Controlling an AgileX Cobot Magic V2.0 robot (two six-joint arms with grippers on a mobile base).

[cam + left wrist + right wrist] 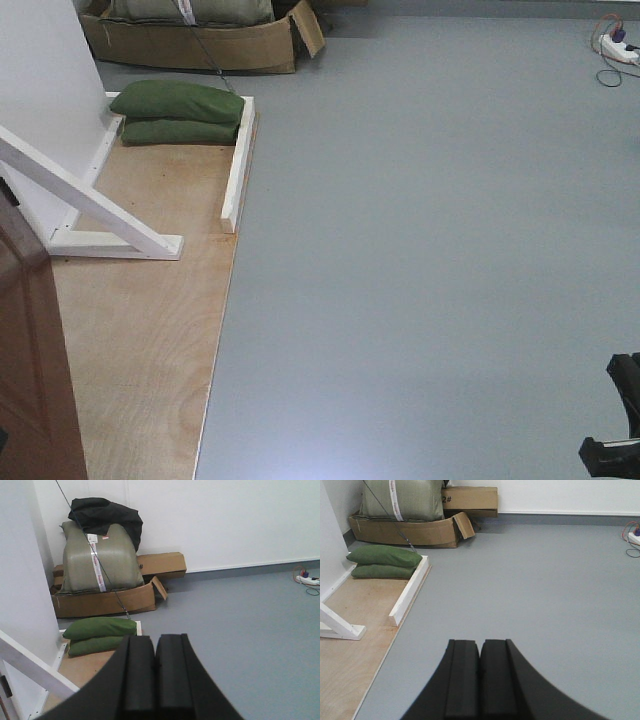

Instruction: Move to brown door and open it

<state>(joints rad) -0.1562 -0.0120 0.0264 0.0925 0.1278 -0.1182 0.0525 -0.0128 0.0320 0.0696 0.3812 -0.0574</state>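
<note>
Only a slice of the brown door [30, 370] shows, glossy and reddish-brown, at the lower left edge of the front view; its handle is out of view. It stands on a plywood base [150, 330]. My left gripper [155, 645] is shut with nothing between its pads, hanging above the plywood edge and pointing toward the far wall. My right gripper [480, 649] is also shut and empty, over bare grey floor to the right of the base. A black part of the right arm [615, 420] shows at the lower right of the front view.
White wooden frame braces [110, 215] rise from the plywood beside a white panel [45, 90]. Two green sandbags [178, 112] lie at the base's far end. Behind them sits a torn cardboard box [105, 600] with a grey sack. A power strip [618, 45] lies at the far right.
</note>
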